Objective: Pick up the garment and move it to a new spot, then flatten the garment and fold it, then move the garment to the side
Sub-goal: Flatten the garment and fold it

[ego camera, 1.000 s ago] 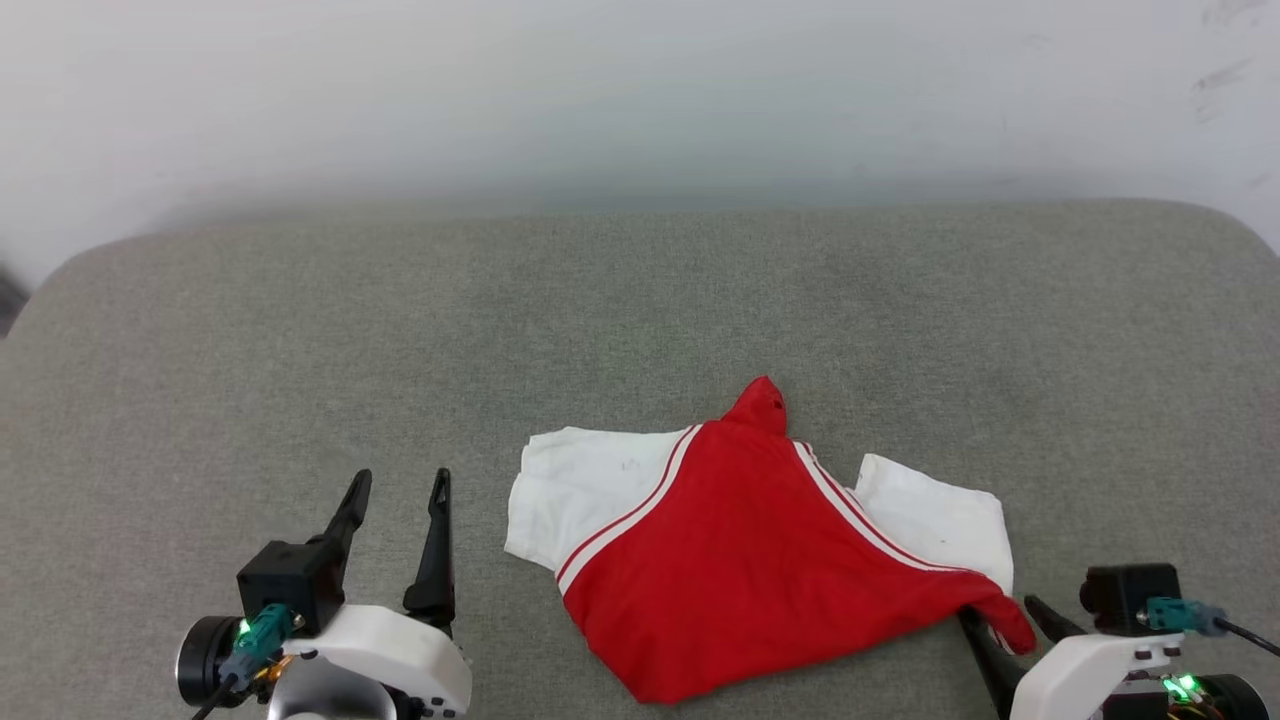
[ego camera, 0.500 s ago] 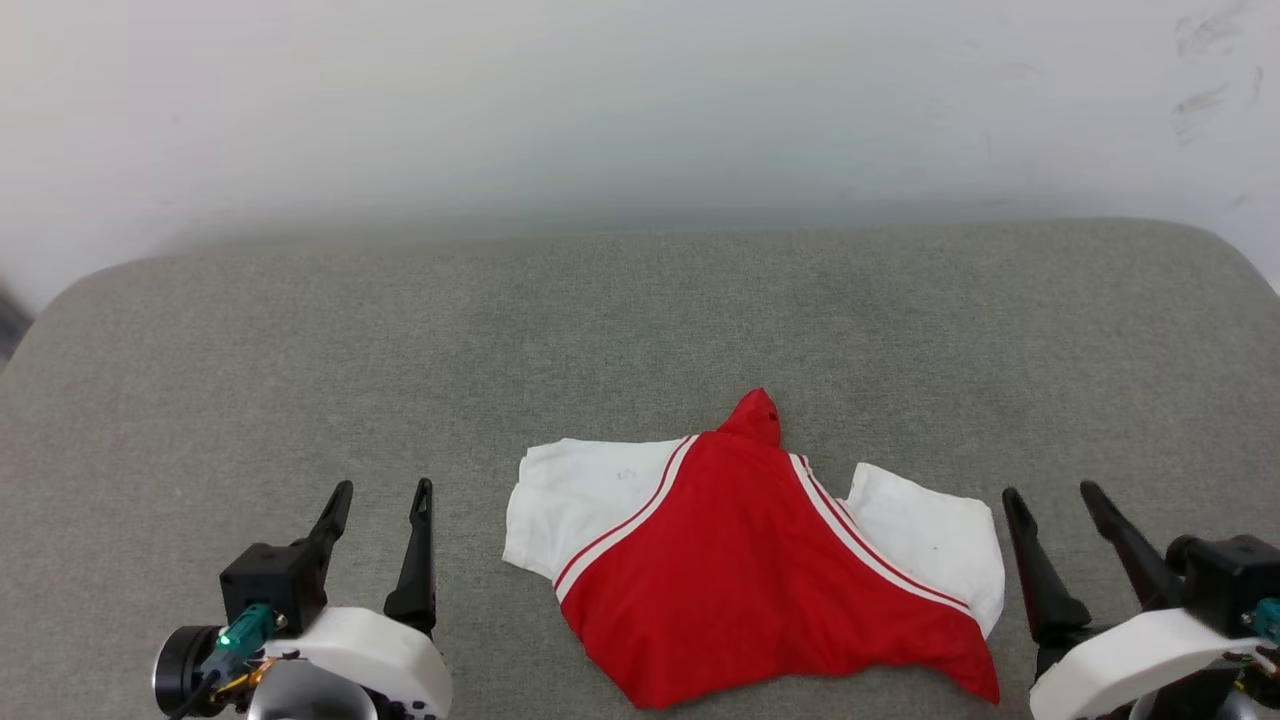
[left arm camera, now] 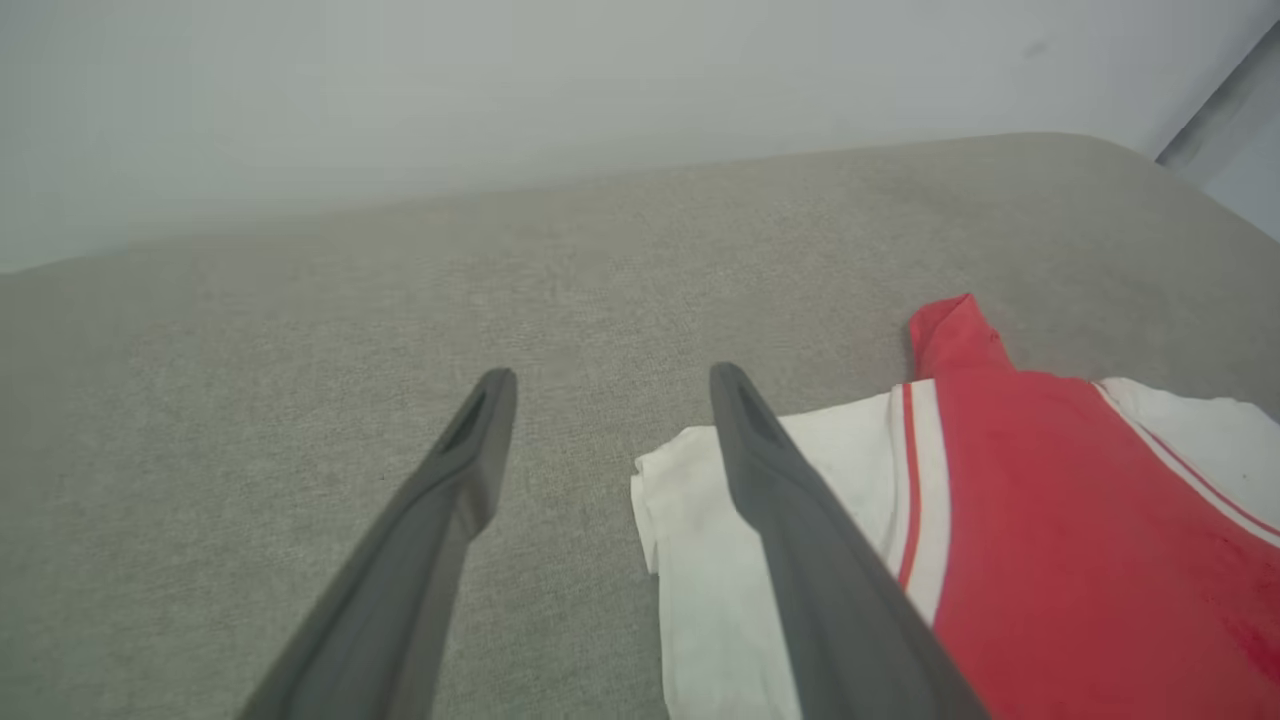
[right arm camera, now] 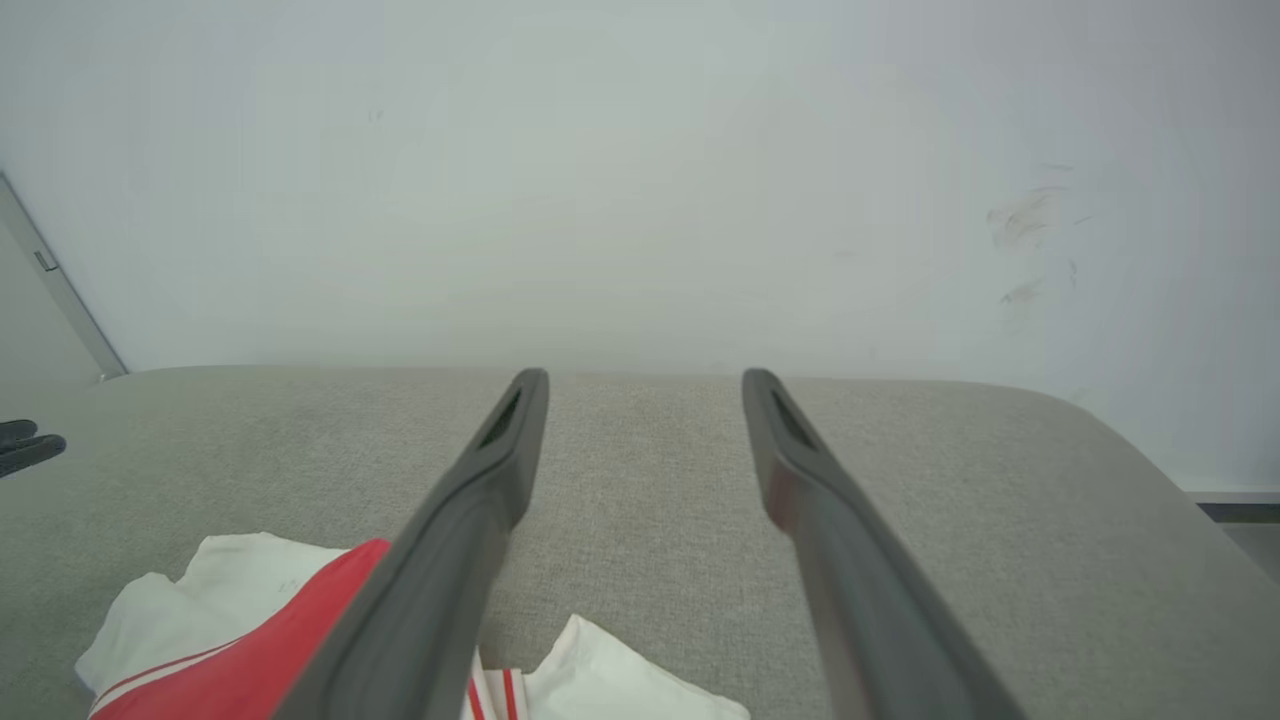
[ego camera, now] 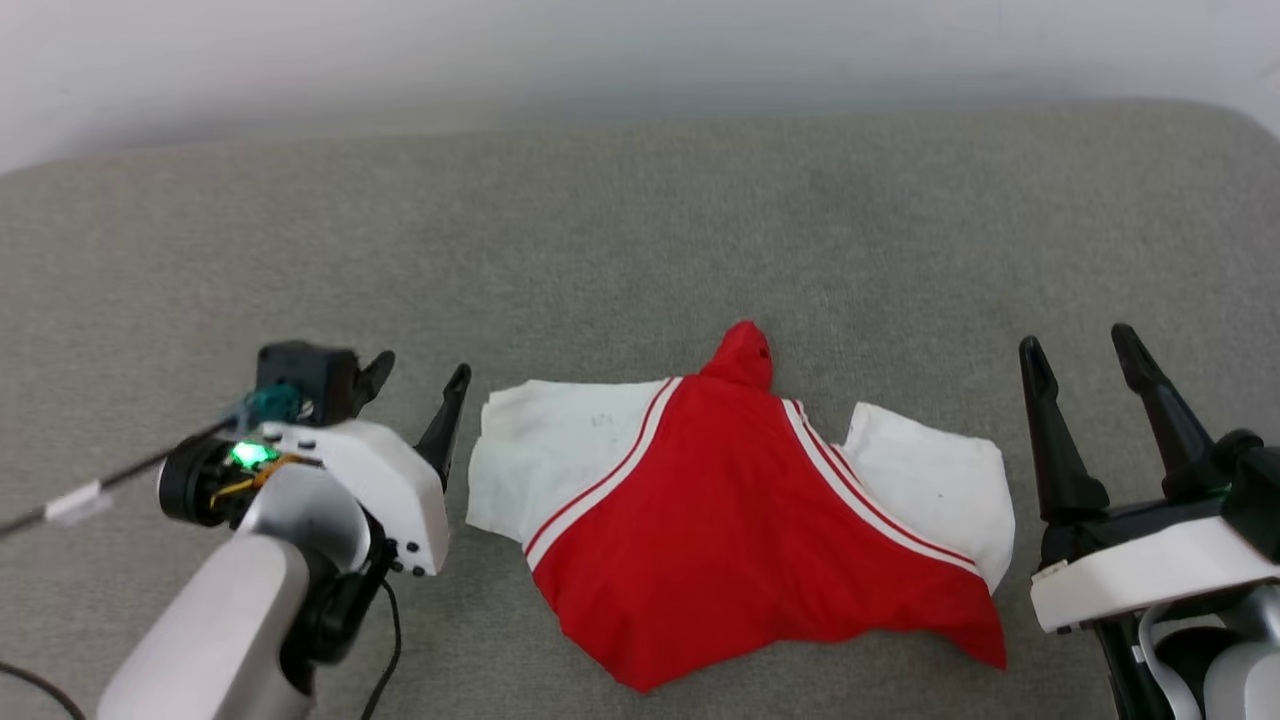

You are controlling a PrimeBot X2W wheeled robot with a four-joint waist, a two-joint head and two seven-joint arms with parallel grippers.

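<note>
The garment (ego camera: 740,520) is a red jersey with white sleeves and red-white striped trim. It lies spread on the grey padded surface (ego camera: 640,230), collar pointing away from me. My left gripper (ego camera: 420,368) stands open just left of the white left sleeve, with nothing between its fingers. In the left wrist view the left gripper (left arm camera: 611,375) has its right finger over the edge of that sleeve of the garment (left arm camera: 1050,520). My right gripper (ego camera: 1076,340) is open and empty, just right of the right sleeve. The right gripper (right arm camera: 645,378) points at the far wall, the garment (right arm camera: 250,650) low at its left.
A white wall (ego camera: 640,50) rises behind the surface's rounded far edge. Bare grey padding lies beyond the collar and to both sides. A cable (ego camera: 70,505) trails left from my left wrist. A grey frame edge (left arm camera: 1220,110) stands at the far right corner.
The head camera has tilted down. My right gripper has come away from the jersey's red hem corner and risen beside the right sleeve. My left gripper has advanced toward the left sleeve.
</note>
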